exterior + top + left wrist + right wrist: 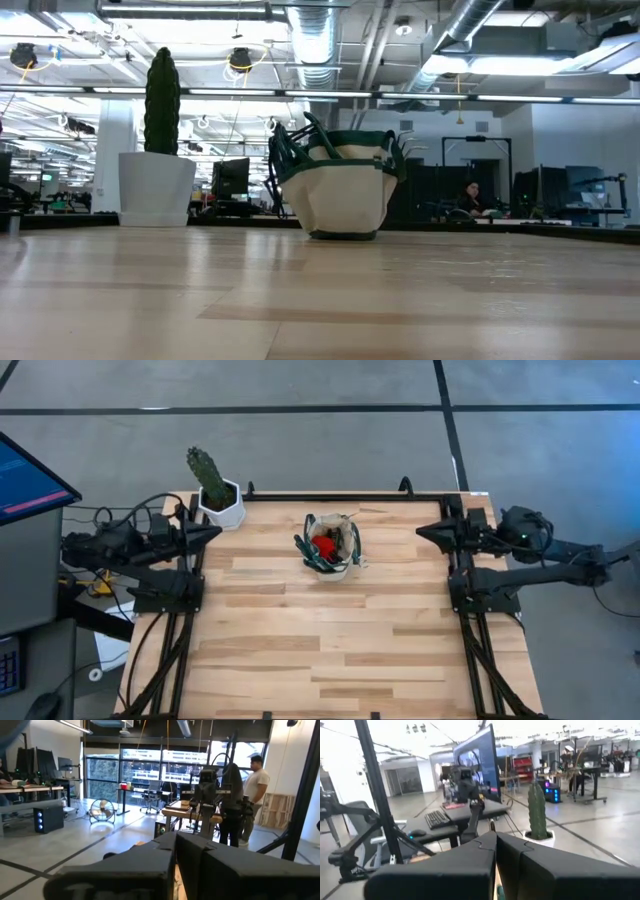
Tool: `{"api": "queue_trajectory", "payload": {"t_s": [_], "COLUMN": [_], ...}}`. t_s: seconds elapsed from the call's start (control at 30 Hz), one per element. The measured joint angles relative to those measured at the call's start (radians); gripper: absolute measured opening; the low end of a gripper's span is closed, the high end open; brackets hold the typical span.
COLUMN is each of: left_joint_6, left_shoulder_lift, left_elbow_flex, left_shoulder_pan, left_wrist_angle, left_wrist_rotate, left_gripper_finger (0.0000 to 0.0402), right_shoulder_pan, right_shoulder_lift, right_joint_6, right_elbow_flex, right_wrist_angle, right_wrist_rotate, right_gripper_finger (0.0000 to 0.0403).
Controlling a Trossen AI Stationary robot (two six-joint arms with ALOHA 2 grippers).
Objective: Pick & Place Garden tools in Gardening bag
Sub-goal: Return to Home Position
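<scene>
The left gripper has its 2 fingers pressed together with nothing between them. The right gripper is the same, its fingers closed and empty. Each gripper is held high at its own side edge of the table, pointing inward with its arm folded behind it, well apart from the bag.

The gardening bag stands upright near the far middle of the table. The garden tools are in it, with green handles and 1 red item showing at its mouth. A cactus in a white pot stands at the far left corner, near the left gripper.

No tool lies loose on the table, so the packing looks finished. To park well, both arms should settle gently with their fingers closed, the left one keeping clear of the pot.
</scene>
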Motion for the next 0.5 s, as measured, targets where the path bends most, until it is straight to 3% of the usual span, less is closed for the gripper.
{"api": "queue_trajectory", "payload": {"t_s": [0.5], "left_joint_6": [0.0], "left_shoulder_lift": [-0.004], "left_elbow_flex": [0.0], "left_shoulder_pan": [0.0], "left_wrist_angle": [0.001], "left_wrist_rotate": [-0.001], "left_gripper_finger": [0.0001], "right_shoulder_pan": [0.0], "right_shoulder_lift": [-0.22], "right_joint_6": [-0.007], "right_elbow_flex": [-0.131], "right_wrist_angle": [0.009], "right_wrist_rotate": [0.096], "right_gripper_finger": [0.0]}}
